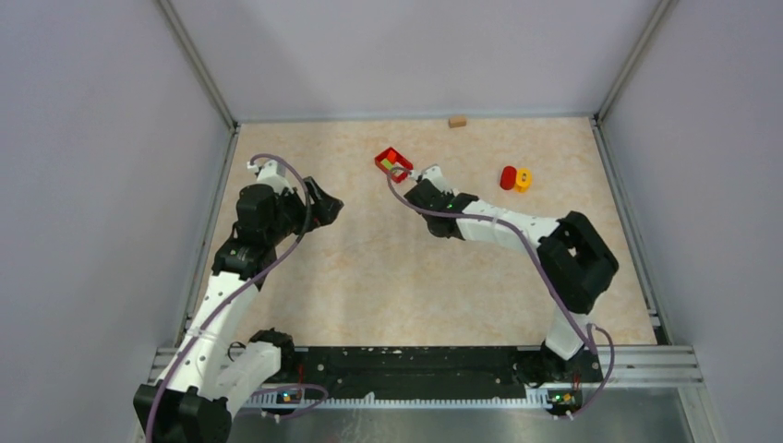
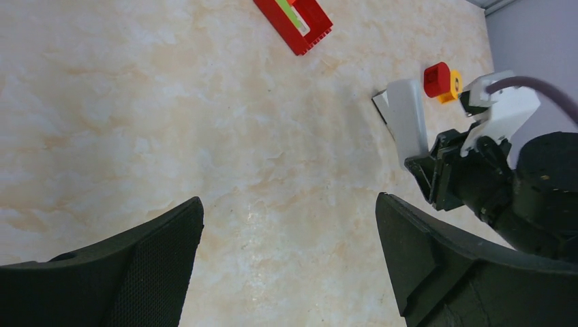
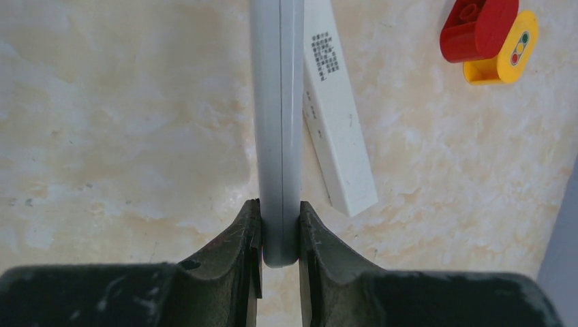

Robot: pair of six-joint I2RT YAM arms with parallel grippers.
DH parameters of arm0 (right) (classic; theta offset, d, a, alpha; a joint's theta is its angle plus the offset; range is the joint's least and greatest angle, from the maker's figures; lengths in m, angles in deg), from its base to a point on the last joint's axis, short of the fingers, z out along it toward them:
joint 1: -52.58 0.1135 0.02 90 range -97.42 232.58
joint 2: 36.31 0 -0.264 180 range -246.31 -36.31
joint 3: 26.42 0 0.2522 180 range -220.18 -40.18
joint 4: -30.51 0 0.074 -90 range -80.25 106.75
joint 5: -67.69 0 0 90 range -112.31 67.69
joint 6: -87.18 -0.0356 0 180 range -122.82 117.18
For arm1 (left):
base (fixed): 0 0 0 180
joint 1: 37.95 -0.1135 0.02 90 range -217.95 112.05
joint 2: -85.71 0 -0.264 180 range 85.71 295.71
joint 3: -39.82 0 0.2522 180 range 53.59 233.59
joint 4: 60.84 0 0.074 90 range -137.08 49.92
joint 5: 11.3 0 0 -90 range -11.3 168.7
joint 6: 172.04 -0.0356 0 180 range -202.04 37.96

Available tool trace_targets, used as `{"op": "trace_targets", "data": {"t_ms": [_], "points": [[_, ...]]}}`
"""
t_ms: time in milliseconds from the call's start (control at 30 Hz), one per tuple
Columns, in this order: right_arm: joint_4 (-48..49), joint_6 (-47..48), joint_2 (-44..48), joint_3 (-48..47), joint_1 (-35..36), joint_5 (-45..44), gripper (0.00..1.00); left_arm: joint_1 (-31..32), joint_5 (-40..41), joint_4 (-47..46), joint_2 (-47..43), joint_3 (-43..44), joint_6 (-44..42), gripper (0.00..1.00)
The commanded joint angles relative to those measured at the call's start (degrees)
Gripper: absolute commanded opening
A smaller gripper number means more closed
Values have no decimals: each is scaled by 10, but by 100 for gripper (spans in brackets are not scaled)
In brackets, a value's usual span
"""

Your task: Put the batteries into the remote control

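Observation:
My right gripper is shut on the near end of a grey-white remote control, which it holds on edge just above the table. In the top view that gripper sits mid-table with the remote pointing toward the back. My left gripper stands wide open over bare tabletop with nothing between its fingers. It hangs left of centre, well apart from the remote. No batteries show in any view.
A white flat slab with printed text lies on the table right beside the held remote. A red tray with green and yellow contents sits just behind. A red-and-yellow toy lies to the right, and a small wooden block at the back wall.

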Motion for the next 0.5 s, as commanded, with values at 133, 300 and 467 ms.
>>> {"op": "trace_targets", "data": {"t_ms": [133, 300, 467], "points": [[-46, 44, -80, -59, 36, -59, 0, -2, 15, 14, 2, 30, -30, 99], [-64, 82, -110, -69, 57, -48, 17, -2, 19, 23, 2, 34, -31, 99], [-80, 90, -98, -70, 64, 21, 39, -2, 17, 48, 3, 51, -33, 99]]}}
